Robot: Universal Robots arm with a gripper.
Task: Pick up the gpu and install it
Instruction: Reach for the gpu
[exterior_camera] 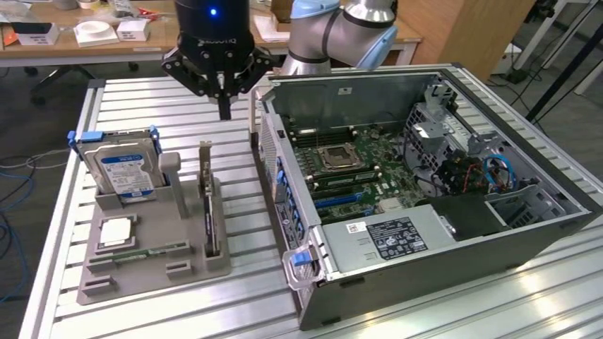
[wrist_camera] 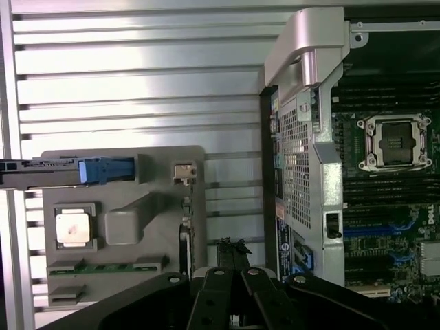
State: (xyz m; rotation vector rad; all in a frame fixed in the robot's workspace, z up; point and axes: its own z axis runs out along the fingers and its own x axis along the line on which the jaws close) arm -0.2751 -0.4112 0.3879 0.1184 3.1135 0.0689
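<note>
Over the far table, hand (exterior_camera: 223, 107): closed tight, holding nothing, tips pointing down, clear of everything.
Gpu (exterior_camera: 209, 205): stands on edge in a slot of the grey tray (exterior_camera: 141, 279), left of the open case (exterior_camera: 424, 176), untouched.
Gpu axis: long edge runs far to near; the silver bracket end appears to be the far one.
Gpu from hand: nearer and lower, a little left; its far end lies closest to the tips.
Stage: pick-up not yet begun, by my reading.

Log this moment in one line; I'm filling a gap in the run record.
gripper: shut, empty, above table near gpu | gpu: upright in gray holder, not yet picked | computer case: open
</note>
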